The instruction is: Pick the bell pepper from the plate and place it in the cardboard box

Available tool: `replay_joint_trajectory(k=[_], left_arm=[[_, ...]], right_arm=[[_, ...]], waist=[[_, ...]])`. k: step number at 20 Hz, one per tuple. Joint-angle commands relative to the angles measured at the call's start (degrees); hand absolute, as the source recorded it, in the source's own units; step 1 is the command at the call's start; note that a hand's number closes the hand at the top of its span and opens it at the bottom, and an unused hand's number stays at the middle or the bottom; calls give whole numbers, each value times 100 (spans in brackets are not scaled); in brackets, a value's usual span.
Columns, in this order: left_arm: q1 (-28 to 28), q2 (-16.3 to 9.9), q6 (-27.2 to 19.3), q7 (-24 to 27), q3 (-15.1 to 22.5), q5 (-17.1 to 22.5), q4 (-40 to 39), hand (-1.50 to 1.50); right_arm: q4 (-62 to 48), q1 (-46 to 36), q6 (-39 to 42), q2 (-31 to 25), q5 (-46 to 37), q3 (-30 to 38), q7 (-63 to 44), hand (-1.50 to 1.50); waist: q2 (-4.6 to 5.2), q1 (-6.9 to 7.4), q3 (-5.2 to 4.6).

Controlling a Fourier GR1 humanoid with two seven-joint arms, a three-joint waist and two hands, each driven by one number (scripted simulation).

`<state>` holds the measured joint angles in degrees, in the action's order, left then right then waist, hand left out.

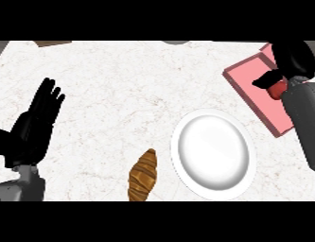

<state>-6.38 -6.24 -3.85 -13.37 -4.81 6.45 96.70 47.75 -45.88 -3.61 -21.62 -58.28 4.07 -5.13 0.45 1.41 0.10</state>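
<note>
The white plate (212, 151) lies right of the counter's middle with nothing on it. My right hand (296, 59) hangs over the pink open box (247, 80) at the far right. Its fingers and thumb curl round a small red thing, the bell pepper (278, 88), which mostly hides behind them. My left hand (38, 123) rests open at the left side, fingers up, holding nothing.
A brown croissant (144, 175) lies left of the plate near the front edge. At the far edge a brown thing (51, 43) and a grey thing (176, 42) barely show. The marble counter (132, 94) spreads between both hands.
</note>
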Motion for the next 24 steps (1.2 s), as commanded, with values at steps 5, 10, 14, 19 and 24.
replay_joint_trajectory(k=[5,10,14,19,24], left_arm=[[-6,-51,11,-88,-90,62,-6,0],[-42,-87,61,-34,-142,88,-159,0],[390,-44,111,95,-99,87,93,0],[420,161,-72,230,51,-119,-27,0],[-263,61,-157,-128,-48,-76,-192,0]], right_arm=[[207,-288,-1093,369,1326,1022,1219,-150],[266,-532,-467,523,2566,1852,1078,-150],[183,-453,46,300,3599,2635,1267,-150],[231,-167,222,53,4175,2961,1536,-150],[-107,231,496,-476,4625,3265,2216,-150]], waist=[[-32,-55,-1],[-57,-138,-4],[-57,-98,-2],[-41,-104,-8],[-30,-120,-6]])
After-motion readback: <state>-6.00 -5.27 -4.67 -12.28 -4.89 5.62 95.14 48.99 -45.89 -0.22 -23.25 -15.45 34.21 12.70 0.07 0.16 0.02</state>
